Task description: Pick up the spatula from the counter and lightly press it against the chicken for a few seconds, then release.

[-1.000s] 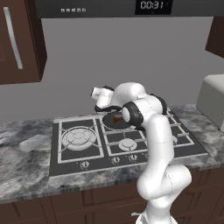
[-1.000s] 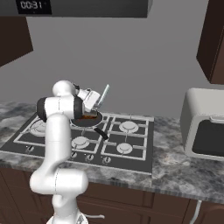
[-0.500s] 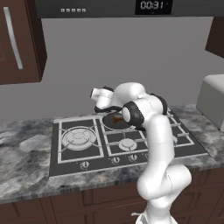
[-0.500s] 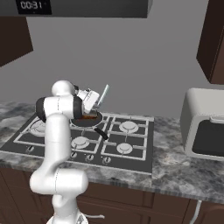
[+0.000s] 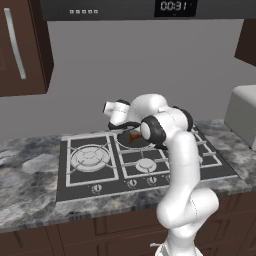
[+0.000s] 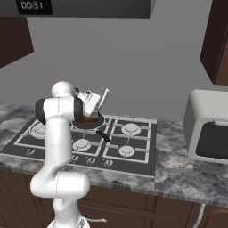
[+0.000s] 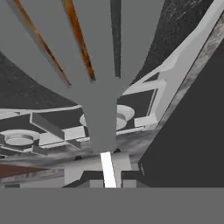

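Observation:
My gripper (image 7: pixel 107 175) is shut on the handle of the grey slotted spatula (image 7: pixel 94 48), whose wide blade spreads out ahead of the fingers. Brown shows through two of its slots. In the right base view the hand (image 6: pixel 90 106) hangs just over the dark pan (image 6: pixel 89 122) on the back middle burner, and one end of the spatula (image 6: pixel 105 95) sticks up to the right. The brown chicken (image 6: pixel 91 118) lies in the pan under the hand. From the left, the hand (image 5: pixel 116 113) is above the pan (image 5: pixel 136 141) and chicken (image 5: pixel 133 138). Contact between blade and chicken is hidden.
The pan's black handle (image 6: pixel 103 135) points toward the front of the black gas stove (image 6: pixel 129 151). A grey toaster oven (image 6: pixel 207 125) stands on the granite counter (image 6: pixel 187 173) to the right. Dark cabinets and a hood hang above.

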